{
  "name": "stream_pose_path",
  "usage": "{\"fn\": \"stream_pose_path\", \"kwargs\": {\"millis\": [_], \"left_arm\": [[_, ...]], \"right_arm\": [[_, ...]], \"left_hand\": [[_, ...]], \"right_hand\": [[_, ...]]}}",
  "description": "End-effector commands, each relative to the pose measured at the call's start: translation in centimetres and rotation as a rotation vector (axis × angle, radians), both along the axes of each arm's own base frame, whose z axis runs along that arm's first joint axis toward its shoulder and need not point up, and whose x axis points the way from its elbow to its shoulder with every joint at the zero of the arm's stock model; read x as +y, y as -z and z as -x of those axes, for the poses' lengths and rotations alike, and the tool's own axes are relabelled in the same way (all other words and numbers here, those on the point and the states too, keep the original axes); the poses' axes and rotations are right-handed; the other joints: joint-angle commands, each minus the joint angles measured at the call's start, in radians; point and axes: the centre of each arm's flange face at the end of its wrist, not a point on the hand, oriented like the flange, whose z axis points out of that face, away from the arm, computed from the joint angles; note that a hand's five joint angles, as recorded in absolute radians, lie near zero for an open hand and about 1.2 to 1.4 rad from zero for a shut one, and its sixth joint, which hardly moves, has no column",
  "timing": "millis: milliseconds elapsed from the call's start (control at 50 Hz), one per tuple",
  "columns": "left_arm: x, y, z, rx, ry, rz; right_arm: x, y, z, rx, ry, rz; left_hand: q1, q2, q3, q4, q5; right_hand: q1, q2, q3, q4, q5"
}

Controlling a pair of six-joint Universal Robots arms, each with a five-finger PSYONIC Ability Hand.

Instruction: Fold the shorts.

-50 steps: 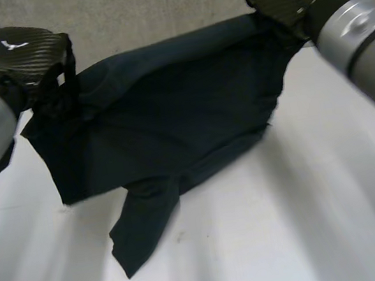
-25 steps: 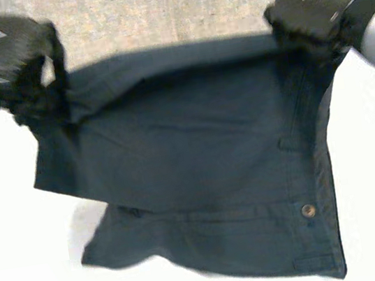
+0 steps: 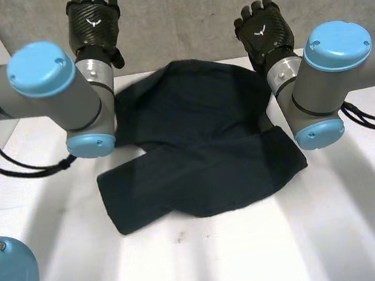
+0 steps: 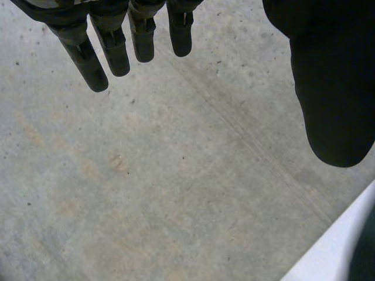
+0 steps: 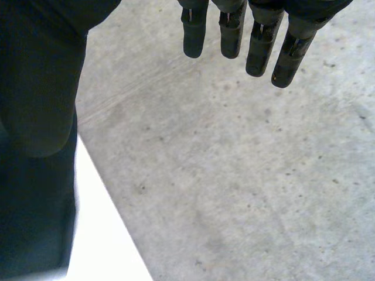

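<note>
Shorts [image 3: 195, 146] have dropped; left hand [image 3: 94, 24], right hand [image 3: 264, 30] splayed, white-logoed.

The shorts [image 3: 195, 146] were dark, matt cloth, softly creased. The table [image 3: 275, 254] was smooth and white with a faint sheen. The left hand [image 3: 92, 20] and right hand [image 3: 264, 30] had backs of glossy carbon-fibre weave. Their fingers [image 4: 96, 67] looked matt black, perhaps plastic. Behind lay rough, speckled grey concrete [image 4: 146, 175].

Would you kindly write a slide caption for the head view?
Dark shorts lie loosely folded on the white table; left hand and right hand hover open beyond them.
</note>
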Motion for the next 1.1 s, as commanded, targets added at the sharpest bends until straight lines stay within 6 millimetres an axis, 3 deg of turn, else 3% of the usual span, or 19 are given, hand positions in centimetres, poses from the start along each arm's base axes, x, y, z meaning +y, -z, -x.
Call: {"fn": "stream_pose_path", "kwargs": {"millis": [20,120,160,220,300,380,420,500,580,680,800,880,1100], "left_arm": [[0.5,2.4,-0.3,-0.027,-0.024,-0.047],[2.4,1.7,-2.1,-0.043,-0.089,-0.123],[4.2,1.7,-3.3,-0.071,-0.116,-0.195],[7.1,1.9,-4.5,-0.114,-0.118,-0.284],[13.2,2.7,-5.5,-0.136,-0.052,-0.437],[17.3,3.9,-6.7,-0.104,-0.008,-0.568],[19.2,5.0,-7.2,-0.084,0.020,-0.650],[21.6,6.8,-8.1,-0.076,0.045,-0.785],[23.0,8.5,-8.8,-0.078,0.045,-0.880],[23.6,10.1,-9.3,-0.100,0.028,-0.932],[22.8,12.2,-9.3,-0.127,-0.004,-0.986],[21.6,12.1,-9.3,-0.106,-0.018,-0.966],[18.8,12.1,-8.4,-0.064,-0.031,-0.898]], "right_arm": [[2.1,-1.4,1.7,-0.026,0.000,-0.122],[4.2,-1.5,4.1,-0.048,0.006,-0.239],[5.7,-1.1,5.3,-0.021,-0.013,-0.325],[7.8,0.1,6.5,0.019,-0.060,-0.452],[9.8,2.2,9.1,0.037,-0.119,-0.635],[10.8,3.2,10.4,0.026,-0.172,-0.707],[11.2,4.1,11.0,0.019,-0.197,-0.750],[11.8,5.3,11.6,0.006,-0.218,-0.799],[11.4,6.4,12.1,0.020,-0.223,-0.785],[10.6,8.0,12.2,0.061,-0.221,-0.726],[9.8,9.8,12.0,0.097,-0.233,-0.710],[9.5,10.5,11.9,0.102,-0.232,-0.720],[7.9,10.8,11.5,0.103,-0.231,-0.691]], "left_hand": [[-0.019,-0.026,-0.033,-0.029,-0.044],[-0.019,-0.026,-0.033,-0.029,-0.044],[-0.019,-0.026,-0.033,-0.029,-0.044],[0.003,-0.004,-0.012,-0.008,-0.023],[0.006,-0.001,-0.009,-0.005,-0.020],[0.090,0.083,0.076,0.080,0.065],[0.254,0.247,0.239,0.243,0.228],[0.434,0.427,0.419,0.423,0.408],[0.440,0.433,0.426,0.430,0.414],[0.440,0.433,0.426,0.430,0.414],[0.376,0.369,0.361,0.365,0.350],[0.267,0.260,0.253,0.257,0.241],[0.235,0.228,0.220,0.224,0.209]], "right_hand": [[-0.020,-0.040,-0.033,-0.056,-0.055],[-0.020,-0.040,-0.033,-0.056,-0.055],[-0.020,-0.040,-0.033,-0.056,-0.055],[-0.020,-0.040,-0.033,-0.056,-0.055],[0.089,0.069,0.076,0.053,0.054],[0.313,0.293,0.300,0.277,0.278],[0.436,0.416,0.423,0.400,0.401],[0.501,0.481,0.488,0.465,0.467],[0.498,0.478,0.485,0.462,0.464],[0.498,0.478,0.485,0.462,0.464],[0.469,0.449,0.456,0.433,0.434],[0.460,0.440,0.447,0.424,0.425],[0.498,0.478,0.485,0.462,0.463]]}}
